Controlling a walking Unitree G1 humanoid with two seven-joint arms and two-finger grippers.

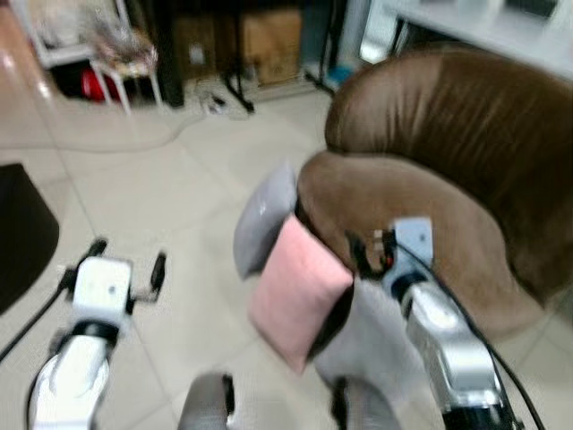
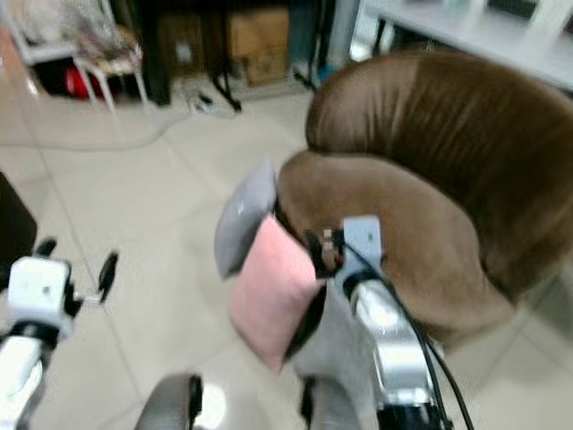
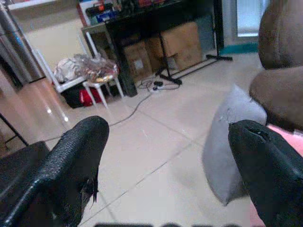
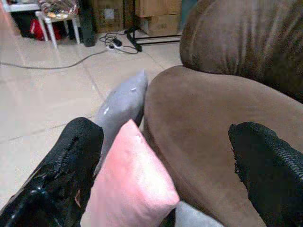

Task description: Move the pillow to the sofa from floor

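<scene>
We see the pink pillow (image 1: 297,294) on the floor (image 1: 179,197), leaning against the sofa (image 1: 430,206) beside a grey pillow (image 1: 264,215). Our right gripper (image 4: 165,156) hovers over it with fingers spread and nothing held; our left gripper (image 1: 125,269) hangs open over bare tiles.

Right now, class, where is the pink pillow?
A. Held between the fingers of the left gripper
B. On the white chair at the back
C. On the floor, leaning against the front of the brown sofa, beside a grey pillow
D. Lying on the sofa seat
C: the pink pillow stands on the tiled floor against the brown sofa, next to the grey pillow.
</scene>
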